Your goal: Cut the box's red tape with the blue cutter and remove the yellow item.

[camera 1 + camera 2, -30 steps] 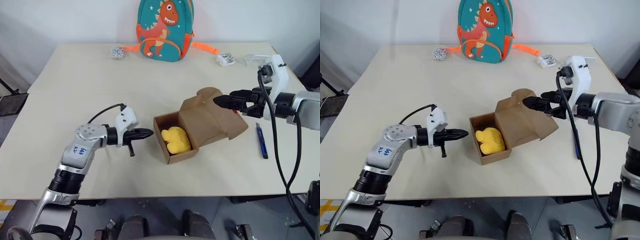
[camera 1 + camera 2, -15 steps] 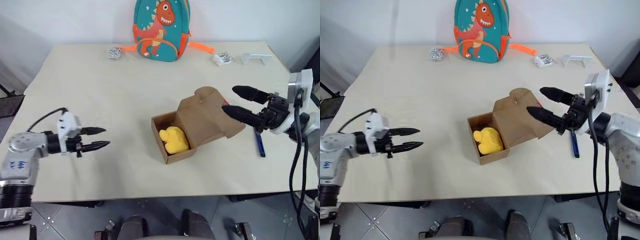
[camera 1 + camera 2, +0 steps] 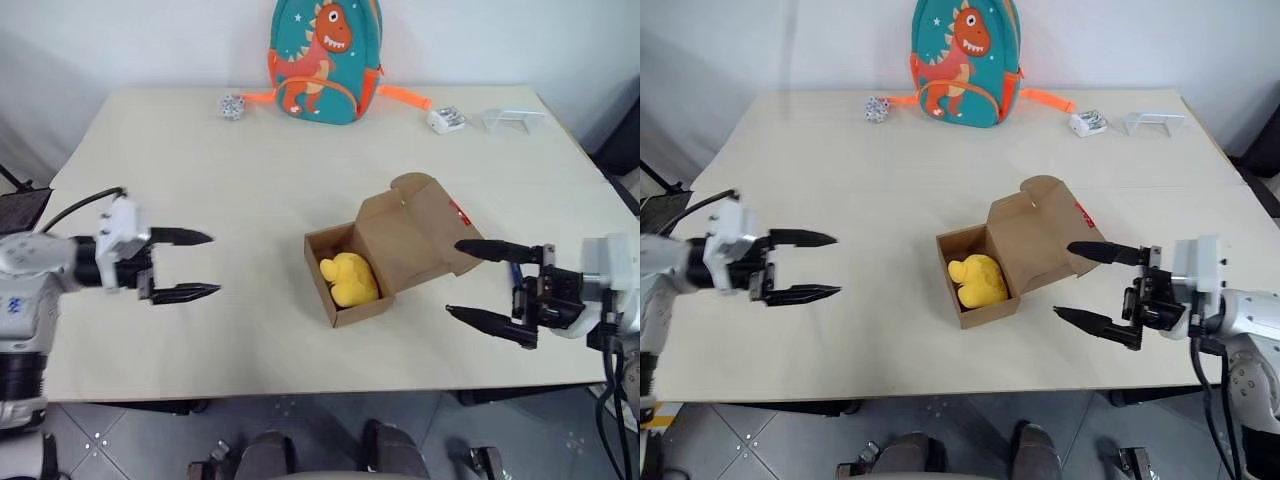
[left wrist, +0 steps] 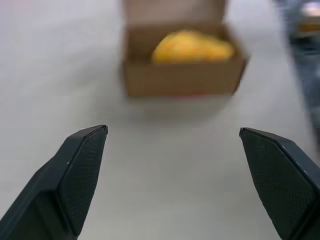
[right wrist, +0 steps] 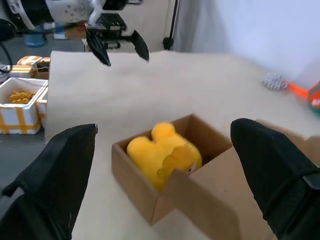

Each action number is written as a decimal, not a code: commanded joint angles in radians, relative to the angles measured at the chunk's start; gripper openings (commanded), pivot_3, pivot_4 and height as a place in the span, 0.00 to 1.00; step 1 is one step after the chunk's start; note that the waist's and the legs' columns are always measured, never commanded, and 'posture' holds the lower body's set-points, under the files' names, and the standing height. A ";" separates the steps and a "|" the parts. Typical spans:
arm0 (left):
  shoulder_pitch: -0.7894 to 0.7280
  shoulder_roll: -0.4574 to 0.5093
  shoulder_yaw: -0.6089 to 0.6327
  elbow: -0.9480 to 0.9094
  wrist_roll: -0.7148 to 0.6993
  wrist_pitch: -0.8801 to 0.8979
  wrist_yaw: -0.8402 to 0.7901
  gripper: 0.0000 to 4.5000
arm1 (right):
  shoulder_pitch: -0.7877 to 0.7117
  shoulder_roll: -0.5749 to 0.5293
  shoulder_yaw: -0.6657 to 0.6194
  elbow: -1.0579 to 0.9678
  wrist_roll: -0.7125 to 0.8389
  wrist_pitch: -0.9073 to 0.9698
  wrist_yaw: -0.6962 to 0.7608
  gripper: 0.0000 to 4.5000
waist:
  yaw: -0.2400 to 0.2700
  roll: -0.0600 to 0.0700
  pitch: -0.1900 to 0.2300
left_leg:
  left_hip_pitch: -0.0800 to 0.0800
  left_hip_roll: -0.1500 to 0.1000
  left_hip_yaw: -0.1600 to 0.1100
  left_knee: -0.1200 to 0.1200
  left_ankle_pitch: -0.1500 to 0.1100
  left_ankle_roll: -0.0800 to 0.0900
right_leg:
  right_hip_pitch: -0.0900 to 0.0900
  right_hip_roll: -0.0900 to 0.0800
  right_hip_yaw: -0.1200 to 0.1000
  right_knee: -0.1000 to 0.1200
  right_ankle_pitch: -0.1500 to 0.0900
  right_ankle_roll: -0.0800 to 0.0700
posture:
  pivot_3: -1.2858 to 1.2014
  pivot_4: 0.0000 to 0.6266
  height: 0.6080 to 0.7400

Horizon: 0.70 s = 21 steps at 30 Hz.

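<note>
The left gripper (image 3: 195, 265) hovers over the desk (image 3: 200, 160) well to the left of the box (image 3: 395, 250), its two black fingers spread wide with nothing between them. The right gripper (image 3: 478, 282) hangs just beside the box's right side, near the desk's front edge, jaws equally wide and empty.

The box stands open, lid flap folded back to the right, with the red tape (image 3: 461, 212) showing as a small patch at the flap's far edge. The yellow item (image 3: 349, 279) lies inside the open carton, uncovered. Only a sliver of the blue cutter (image 3: 514, 272) shows on the desk behind the right gripper.

The cutting looks done, so the step in hand is lifting the yellow item out. The left gripper faces the carton's open side and seems better placed. It should come in above the front wall, drop over the soft lump and close gently on its middle. The light box may slide or tip, so the right gripper could steady the flap.

No writing is legible on the box or grippers. The dinosaur backpack (image 3: 322, 60) at the far edge carries only a picture.
</note>
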State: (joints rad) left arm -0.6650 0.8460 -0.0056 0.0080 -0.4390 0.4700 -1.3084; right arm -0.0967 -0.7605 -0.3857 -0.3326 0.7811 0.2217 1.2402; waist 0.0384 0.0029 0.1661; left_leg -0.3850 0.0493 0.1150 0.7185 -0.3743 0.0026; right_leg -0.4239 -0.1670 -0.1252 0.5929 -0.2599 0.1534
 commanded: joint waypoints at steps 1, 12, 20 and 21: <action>-0.229 -0.061 -0.242 -0.044 0.138 0.188 0.042 1.00 | 0.019 0.006 -0.029 -0.068 0.043 -0.008 -0.006 1.00 | 0.007 -0.001 0.000 | 0.000 0.000 0.000 0.001 0.000 0.000 | 0.000 0.000 0.000 0.000 0.000 0.000 | 0.52 0.24 1.00; -0.390 -0.303 -0.442 0.128 0.314 0.149 0.143 1.00 | 0.006 -0.036 -0.056 -0.173 0.108 0.073 -0.093 1.00 | -0.012 -0.004 0.003 | 0.009 -0.001 0.005 -0.009 0.000 0.000 | 0.001 0.001 0.004 -0.002 0.000 0.001 | 0.52 0.24 1.00; -0.388 -0.419 -0.492 0.308 0.407 0.045 0.167 1.00 | 0.051 -0.051 -0.110 -0.241 0.127 0.107 -0.169 1.00 | 0.001 -0.006 0.004 | 0.009 -0.001 0.004 -0.004 -0.001 0.001 | 0.004 0.001 0.004 -0.003 0.000 0.000 | 0.52 0.24 1.00; -0.389 -0.427 -0.492 0.314 0.411 0.040 0.164 1.00 | 0.051 -0.050 -0.113 -0.246 0.130 0.110 -0.180 1.00 | 0.001 -0.006 0.004 | 0.009 -0.001 0.004 -0.004 -0.001 0.001 | 0.004 0.001 0.004 -0.003 0.000 0.000 | 0.52 0.24 1.00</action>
State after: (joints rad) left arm -1.0377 0.4258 -0.4921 0.3119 -0.0494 0.5283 -1.1388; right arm -0.0473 -0.7964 -0.4540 -0.5433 0.8879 0.3326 1.0794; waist 0.0392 -0.0029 0.1701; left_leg -0.3762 0.0488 0.1193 0.7147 -0.3752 0.0038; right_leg -0.4198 -0.1664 -0.1207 0.5904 -0.2595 0.1539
